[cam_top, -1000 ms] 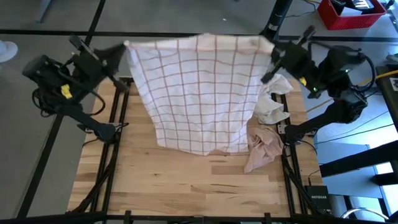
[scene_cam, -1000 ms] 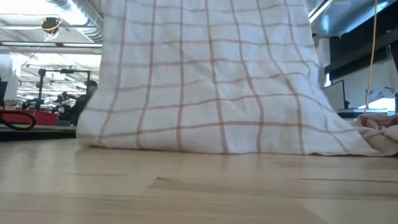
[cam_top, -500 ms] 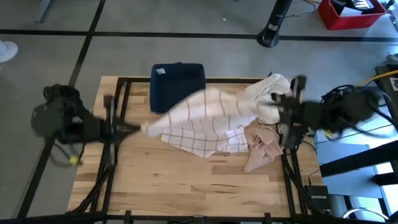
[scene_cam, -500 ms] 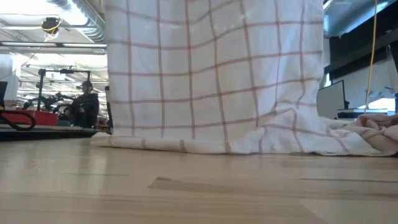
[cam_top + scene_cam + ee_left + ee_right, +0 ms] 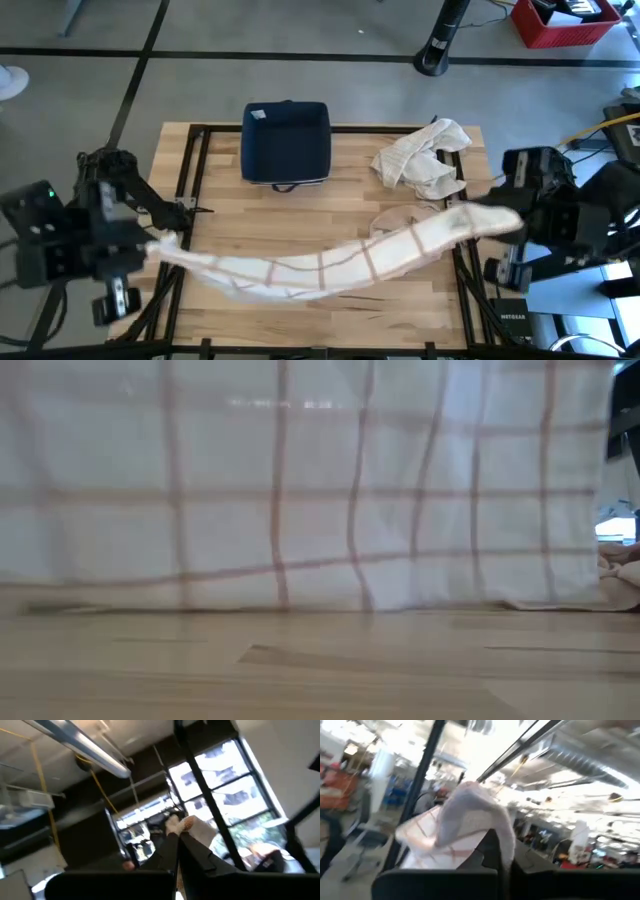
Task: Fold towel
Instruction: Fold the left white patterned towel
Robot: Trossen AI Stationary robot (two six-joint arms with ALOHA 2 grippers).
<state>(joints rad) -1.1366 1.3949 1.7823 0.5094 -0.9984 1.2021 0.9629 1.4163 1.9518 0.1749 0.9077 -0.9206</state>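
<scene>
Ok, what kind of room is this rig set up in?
Likely a robotics lab or workshop: a wooden table on a bare grey floor, exposed ducting overhead, a strip light, and a red crate nearby.

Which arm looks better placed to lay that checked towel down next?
Neither alone: left gripper and right gripper each pinch one end of the checked towel, stretched across the table.
</scene>
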